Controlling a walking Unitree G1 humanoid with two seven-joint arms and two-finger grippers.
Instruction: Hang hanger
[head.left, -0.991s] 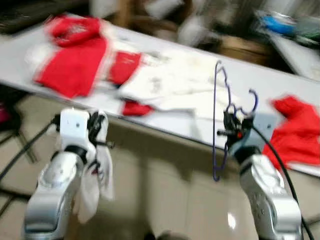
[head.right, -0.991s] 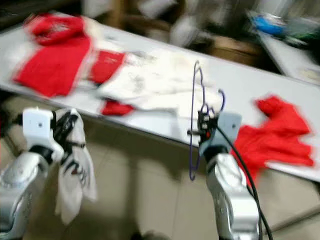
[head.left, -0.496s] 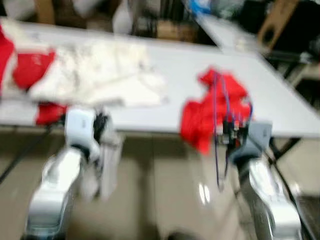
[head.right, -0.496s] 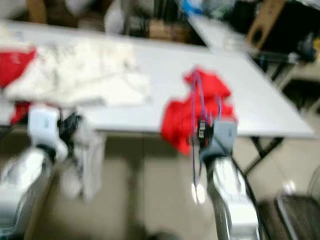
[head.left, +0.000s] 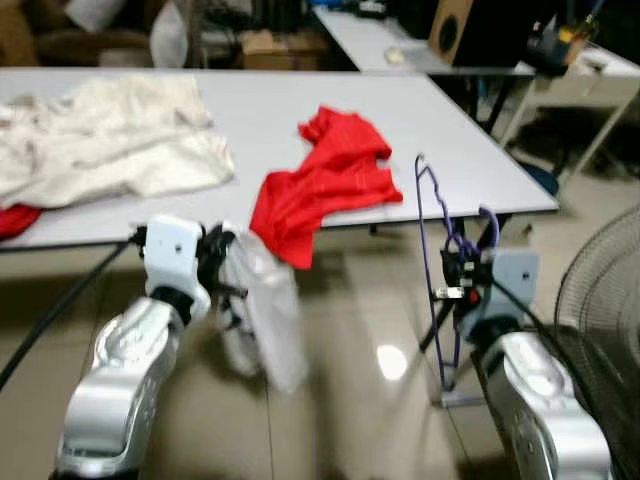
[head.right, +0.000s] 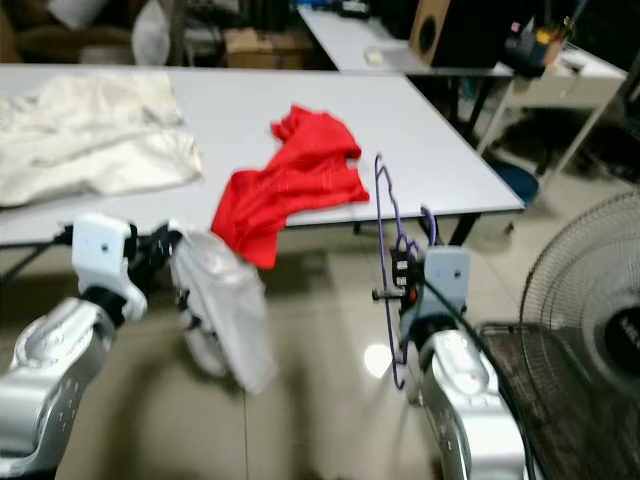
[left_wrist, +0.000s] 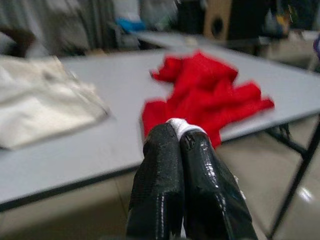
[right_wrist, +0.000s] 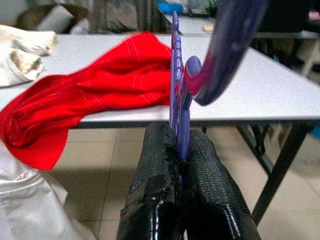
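A thin purple hanger (head.left: 437, 262) stands nearly upright in the right gripper (head.left: 462, 283), its wire frame rising above the black fingers (right_wrist: 165, 190) and dropping below them, its hook curling over just to the right. The right wrist view puts the wire squarely between the two fingers, which are pressed together on it near the neck of the hook, so the hanger sits in the pincer itself, not beside it.

To the left, the left gripper (head.right: 165, 250) is clamped on a bunched white garment (head.left: 262, 315) that hangs limp toward the tiled floor (head.left: 340, 400); a tuft of the white cloth pokes out between its closed fingertips (left_wrist: 175, 150).

Beyond both arms runs a long grey table (head.left: 250, 110). A crumpled red garment (head.left: 325, 180) lies at its near edge, one corner spilling over, and a cream cloth (head.left: 100, 150) is spread farther left. A wire fan guard (head.left: 600, 320) stands at the far right.

The step in hand looks to be the carry: the hanger is secured, but no rail or rod to take it can be made out here. The next move likely calls for finding that rail, then lifting the hanger with its hook turned to drop over the bar, while keeping the slender wire from twisting in the grip and the dangling white garment clear of it.
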